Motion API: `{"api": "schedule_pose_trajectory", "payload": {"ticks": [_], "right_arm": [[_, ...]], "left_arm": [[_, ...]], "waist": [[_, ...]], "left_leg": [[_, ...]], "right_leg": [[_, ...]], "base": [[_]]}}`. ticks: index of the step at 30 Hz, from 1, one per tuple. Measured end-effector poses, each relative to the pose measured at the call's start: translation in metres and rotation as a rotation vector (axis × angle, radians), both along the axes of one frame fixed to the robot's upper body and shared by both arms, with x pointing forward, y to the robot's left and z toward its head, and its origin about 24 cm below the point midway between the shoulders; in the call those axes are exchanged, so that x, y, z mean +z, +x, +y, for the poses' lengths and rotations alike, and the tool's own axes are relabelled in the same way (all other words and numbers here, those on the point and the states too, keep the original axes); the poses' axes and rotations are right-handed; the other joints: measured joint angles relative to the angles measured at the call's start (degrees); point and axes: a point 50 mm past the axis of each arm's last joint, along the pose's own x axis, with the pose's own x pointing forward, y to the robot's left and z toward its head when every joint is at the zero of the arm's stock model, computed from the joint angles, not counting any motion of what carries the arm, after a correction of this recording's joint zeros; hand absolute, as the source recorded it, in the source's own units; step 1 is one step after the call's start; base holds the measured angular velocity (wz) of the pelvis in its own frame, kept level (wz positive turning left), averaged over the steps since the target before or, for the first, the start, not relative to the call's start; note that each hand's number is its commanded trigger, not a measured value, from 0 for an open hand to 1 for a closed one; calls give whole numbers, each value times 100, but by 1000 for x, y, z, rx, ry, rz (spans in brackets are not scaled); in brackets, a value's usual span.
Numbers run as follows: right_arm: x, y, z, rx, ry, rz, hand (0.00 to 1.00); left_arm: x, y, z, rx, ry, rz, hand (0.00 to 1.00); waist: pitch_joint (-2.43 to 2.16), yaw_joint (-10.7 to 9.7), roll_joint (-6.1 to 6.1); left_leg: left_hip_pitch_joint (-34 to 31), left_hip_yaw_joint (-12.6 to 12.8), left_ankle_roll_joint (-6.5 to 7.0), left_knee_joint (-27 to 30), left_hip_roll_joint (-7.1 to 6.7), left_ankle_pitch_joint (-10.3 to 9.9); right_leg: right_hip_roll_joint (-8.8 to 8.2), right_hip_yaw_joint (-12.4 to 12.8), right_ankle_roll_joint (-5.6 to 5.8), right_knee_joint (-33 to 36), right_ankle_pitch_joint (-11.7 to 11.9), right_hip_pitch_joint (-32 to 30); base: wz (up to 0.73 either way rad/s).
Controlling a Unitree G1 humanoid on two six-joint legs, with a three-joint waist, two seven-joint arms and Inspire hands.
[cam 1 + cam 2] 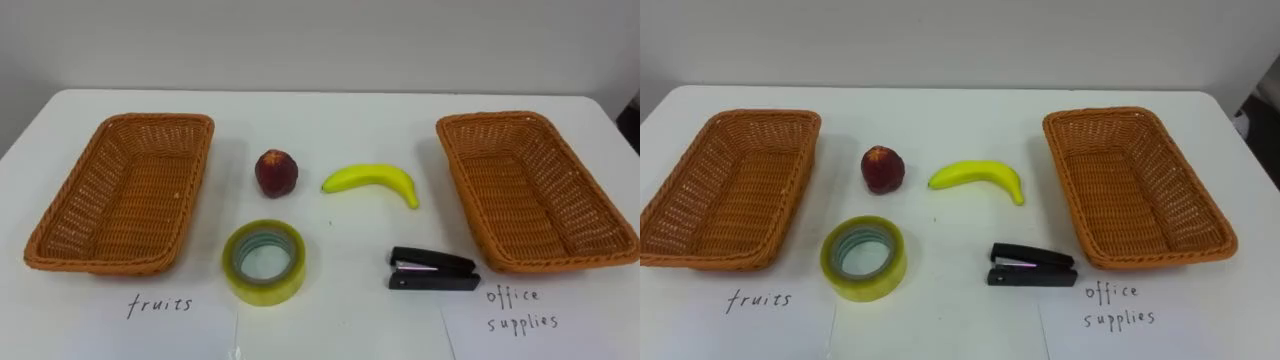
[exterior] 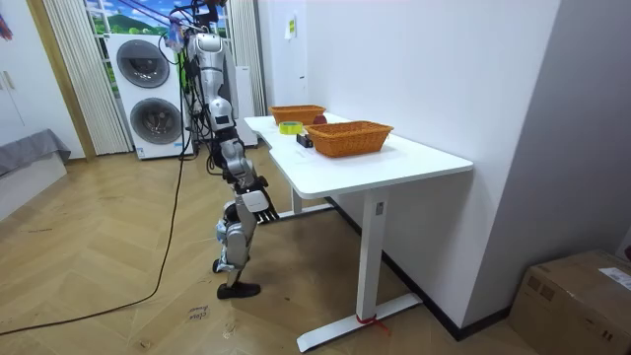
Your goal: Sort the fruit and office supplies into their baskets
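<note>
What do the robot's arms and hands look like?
In the room view, the right arm is slim and jointed, built of silver-grey and black segments, with no sleeve over it. The right hand at its end looks dark; it is too small to tell more.

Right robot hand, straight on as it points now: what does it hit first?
Probably nothing: the right robot hand hangs below the table top, pointing down and under it, though depth is unclear.
</note>
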Motion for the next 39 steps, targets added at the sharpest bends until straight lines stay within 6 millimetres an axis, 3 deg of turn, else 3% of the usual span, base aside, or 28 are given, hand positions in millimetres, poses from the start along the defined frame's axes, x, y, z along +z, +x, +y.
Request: {"api": "schedule_pose_trajectory", "payload": {"ticks": [16,22,32,39], "right_arm": [[0,0,-2,1,-14,-6,0],[-1,-9,-4,-79,-30,28,0],[0,-29,-17,-268,-87,106,0],[6,-42,-40,-623,-122,81,0]], "left_arm": [[0,3,1,-3,21,-19,0],[0,-4,1,3,22,-2,0],[2,-14,6,31,48,26,0],[5,-18,17,137,79,7,0]], "waist": [[-9,2,65],[-6,-8,68],[-11,-143,-3],[-3,-301,-117]], "left_leg": [[-41,13,0,-3,4,0],[58,15,-1,-143,-4,1],[174,18,-1,-301,-2,2],[325,19,-1,-303,-10,1]], "right_leg": [[14,88,-1,2,0,-72],[36,164,1,-8,0,-59],[69,252,1,0,0,-56],[75,413,7,-2,-5,10]], "base": [[-2],[-5],[-3],[-11]]}}
